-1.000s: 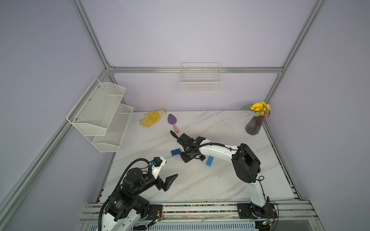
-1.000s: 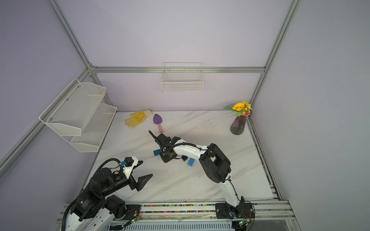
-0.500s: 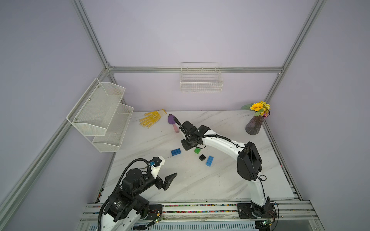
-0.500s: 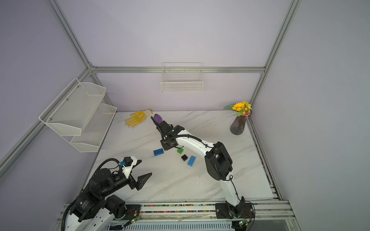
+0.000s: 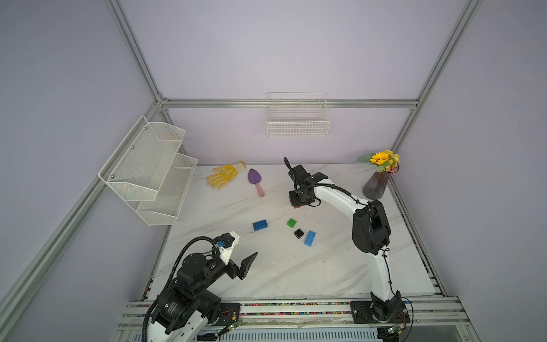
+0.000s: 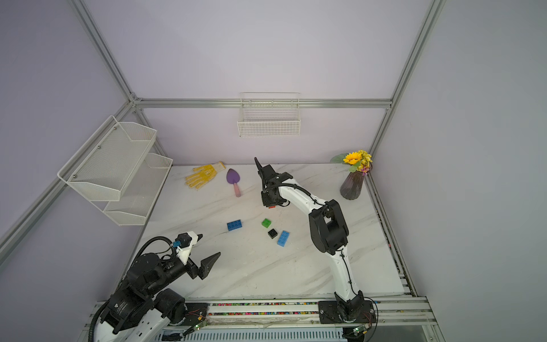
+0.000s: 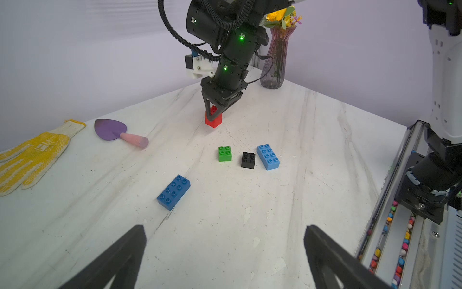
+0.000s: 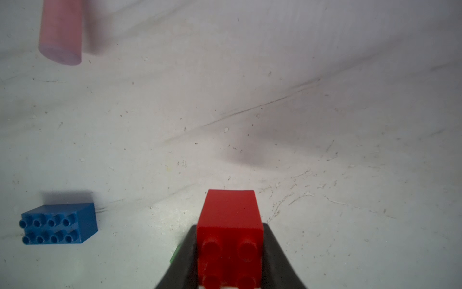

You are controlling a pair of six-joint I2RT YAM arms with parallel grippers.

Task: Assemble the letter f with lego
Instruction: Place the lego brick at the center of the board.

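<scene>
Marbled worktop (image 5: 296,272) in shot, and your right arm has just swung off the brick cluster toward the back. A second ago the right fingers (image 7: 208,106) were down among the bricks; now they're clamped on the red brick (image 7: 213,121), studs up toward the wrist. That's the first piece picked and nothing is joined, so the letter f hasn't started. The red brick hangs clear of the worktop.

The green brick (image 5: 291,223), black brick (image 5: 299,233) and lighter blue brick (image 5: 309,238) lie loose together, well short of those fingers. The darker blue brick (image 5: 260,225) sits off by itself. All four lie between your two sets of fingers. Your left fingers (image 5: 248,262) have drifted only a little: spread wide, empty, hovering.
</scene>
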